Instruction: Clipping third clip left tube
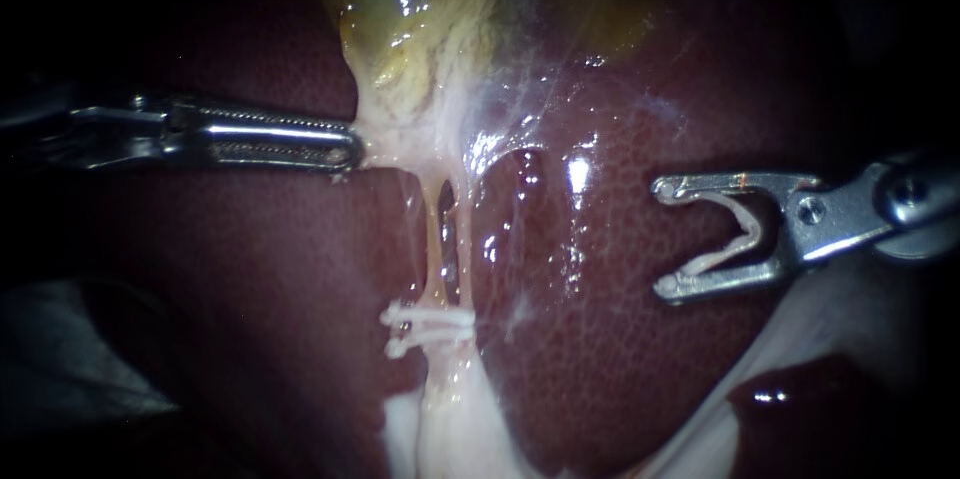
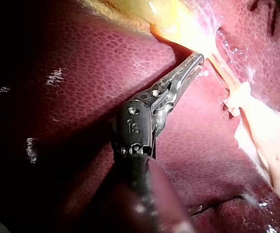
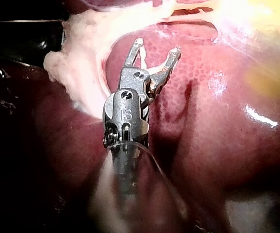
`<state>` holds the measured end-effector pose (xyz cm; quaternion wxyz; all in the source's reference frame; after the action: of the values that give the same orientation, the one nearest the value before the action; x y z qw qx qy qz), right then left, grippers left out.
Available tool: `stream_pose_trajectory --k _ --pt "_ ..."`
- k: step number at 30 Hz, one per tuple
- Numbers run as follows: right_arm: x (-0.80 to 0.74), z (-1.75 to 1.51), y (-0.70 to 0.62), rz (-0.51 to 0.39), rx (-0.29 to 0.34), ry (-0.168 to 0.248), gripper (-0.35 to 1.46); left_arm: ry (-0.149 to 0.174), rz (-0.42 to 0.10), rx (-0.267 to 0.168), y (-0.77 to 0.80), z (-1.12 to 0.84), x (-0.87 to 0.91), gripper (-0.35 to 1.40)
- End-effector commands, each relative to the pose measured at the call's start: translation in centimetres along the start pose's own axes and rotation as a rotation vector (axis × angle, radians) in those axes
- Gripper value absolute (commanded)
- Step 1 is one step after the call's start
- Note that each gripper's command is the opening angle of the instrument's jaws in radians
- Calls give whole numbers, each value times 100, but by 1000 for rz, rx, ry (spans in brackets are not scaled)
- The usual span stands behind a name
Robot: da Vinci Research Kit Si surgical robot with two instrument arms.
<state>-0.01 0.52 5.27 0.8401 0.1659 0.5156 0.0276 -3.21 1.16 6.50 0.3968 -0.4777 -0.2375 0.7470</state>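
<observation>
The left instrument (image 1: 350, 149), slim serrated steel, has its claw closed and seems to pinch the pale whitish tissue (image 1: 400, 134) under the yellow-green gallbladder (image 1: 400, 29), though glare blurs the contact. That pull should stay steady. The left tube (image 1: 431, 239), a thin pale-yellow strand, runs taut down to two white plastic clips (image 1: 428, 324) across it. The right instrument (image 1: 667, 237) sits well apart over the dark red liver (image 1: 600, 359), claw spread, cradling an unclosed white V-shaped clip (image 1: 735, 234). Best move: straddle the tube fully, above that pair, clear of the neighbouring strand.
</observation>
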Motion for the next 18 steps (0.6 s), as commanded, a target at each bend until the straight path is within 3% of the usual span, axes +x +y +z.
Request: stream_pose_trajectory --k 1,5,10,18 --pt "0 0 0 0 0 0 50 0 -1 0 0 -1 1 -35" --pt "0 0 0 0 0 0 50 -2 -6 -5 6 -10 10 -35" --pt "0 0 0 0 0 0 50 -3 -19 -3 16 -37 32 -35" --pt "2 2 0 0 -1 0 50 25 -8 13 17 -70 50 -35"
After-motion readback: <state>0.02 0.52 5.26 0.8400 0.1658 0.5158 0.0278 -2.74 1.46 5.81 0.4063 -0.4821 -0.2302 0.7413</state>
